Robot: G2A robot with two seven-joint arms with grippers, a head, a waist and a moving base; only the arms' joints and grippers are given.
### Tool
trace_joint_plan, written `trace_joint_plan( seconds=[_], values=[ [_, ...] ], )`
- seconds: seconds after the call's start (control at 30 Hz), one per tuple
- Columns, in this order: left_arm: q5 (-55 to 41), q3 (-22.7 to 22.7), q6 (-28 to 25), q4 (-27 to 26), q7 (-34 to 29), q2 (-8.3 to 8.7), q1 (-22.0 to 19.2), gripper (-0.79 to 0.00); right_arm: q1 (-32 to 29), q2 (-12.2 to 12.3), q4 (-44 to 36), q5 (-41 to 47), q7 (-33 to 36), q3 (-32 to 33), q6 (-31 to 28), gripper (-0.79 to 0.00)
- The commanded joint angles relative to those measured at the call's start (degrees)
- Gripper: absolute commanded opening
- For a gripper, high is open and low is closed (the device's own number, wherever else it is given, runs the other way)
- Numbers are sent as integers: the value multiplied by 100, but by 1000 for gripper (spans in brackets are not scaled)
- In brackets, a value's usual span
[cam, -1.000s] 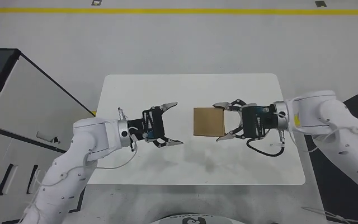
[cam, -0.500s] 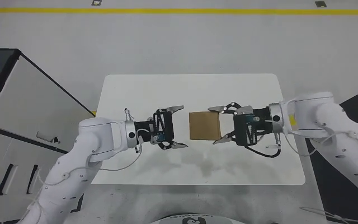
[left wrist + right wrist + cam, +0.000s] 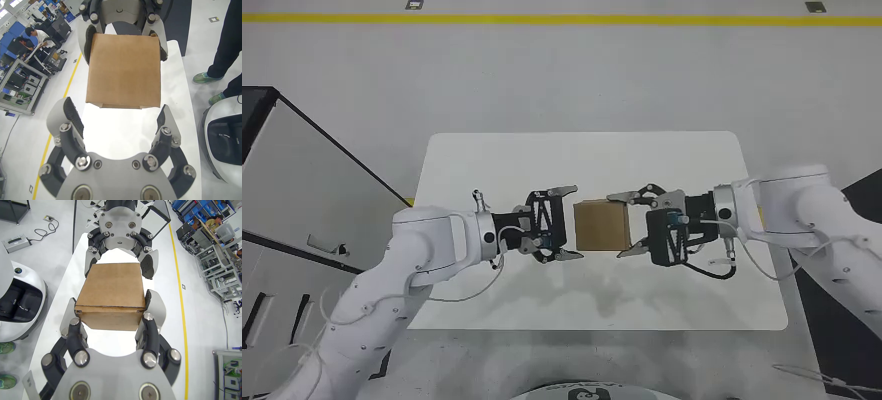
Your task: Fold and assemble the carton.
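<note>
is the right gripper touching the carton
Touching. In the right wrist view the right gripper straddles the carton, its fingers pressed against both side walls at the near end.

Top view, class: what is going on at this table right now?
The right gripper grips one end of a brown cardboard carton at the middle of the white table. The left gripper faces the opposite end, fingers spread wide and about level with that edge, not clamping it. The carton's end flaps look folded in, so assembly seems far along.

Between left pincer and right pincer, carton above table.
</note>
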Motion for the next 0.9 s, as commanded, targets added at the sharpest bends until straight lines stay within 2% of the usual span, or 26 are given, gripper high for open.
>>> trace_joint_plan(
  seconds=[0.0, 0.6, 0.87],
  values=[
    [29, 4, -24, -11, -52, 6, -2, 0, 13, -15, -14, -7, 106, -14, 31, -785],
    [-319, 109, 150, -47, -704, 24, -70, 0, 409, -226, -9, 505, 1205, -391, 219, -785],
    [-281, 118, 213, -55, -700, 23, -54, 0, 412, -239, -30, 493, 1209, -393, 297, -785]
  ],
)
